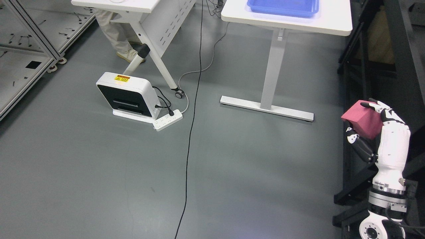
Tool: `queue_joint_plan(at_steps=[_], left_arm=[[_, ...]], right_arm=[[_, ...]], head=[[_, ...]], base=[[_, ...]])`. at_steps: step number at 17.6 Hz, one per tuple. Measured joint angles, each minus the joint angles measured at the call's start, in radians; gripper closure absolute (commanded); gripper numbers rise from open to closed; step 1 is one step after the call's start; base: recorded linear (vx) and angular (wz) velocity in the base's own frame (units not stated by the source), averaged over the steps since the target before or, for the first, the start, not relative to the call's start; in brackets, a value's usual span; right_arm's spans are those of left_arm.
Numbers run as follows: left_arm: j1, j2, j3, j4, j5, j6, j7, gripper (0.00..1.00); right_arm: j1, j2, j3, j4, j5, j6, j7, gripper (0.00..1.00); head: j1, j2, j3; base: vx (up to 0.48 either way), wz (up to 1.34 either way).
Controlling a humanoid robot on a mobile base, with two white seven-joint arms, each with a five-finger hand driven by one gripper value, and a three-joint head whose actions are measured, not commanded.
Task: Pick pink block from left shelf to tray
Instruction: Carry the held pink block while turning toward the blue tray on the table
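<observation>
Right hand (382, 132) holds the pink block (362, 122) up in the air.

The right arm comes up from the bottom right corner and stands almost straight up. Its white hand is at the top, with the fingers (373, 105) curled over the top of the block and the thumb (352, 135) pressed under it, so the block is gripped tight. The block sits tilted, with one corner pointing up and left. It looks about as wide as it is tall, so it has no clear long side. It is plain pink with flat faces and sharp edges. It hangs over the grey floor (232, 166), next to a dark frame, well apart from the blue tray (282, 8) on the white counter (298, 25).
</observation>
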Motion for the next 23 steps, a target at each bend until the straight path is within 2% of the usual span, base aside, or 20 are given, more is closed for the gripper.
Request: queue_joint_plan(at_steps=[23], left_arm=[[0.0, 0.0, 0.0, 0.0, 0.0, 0.0, 0.0, 0.0]], right_arm=[[0.002, 0.0, 0.001, 0.002, 0.0, 0.0, 0.001, 0.98]], head=[[0.0, 0.0, 0.0]], base=[[0.353, 0.05]])
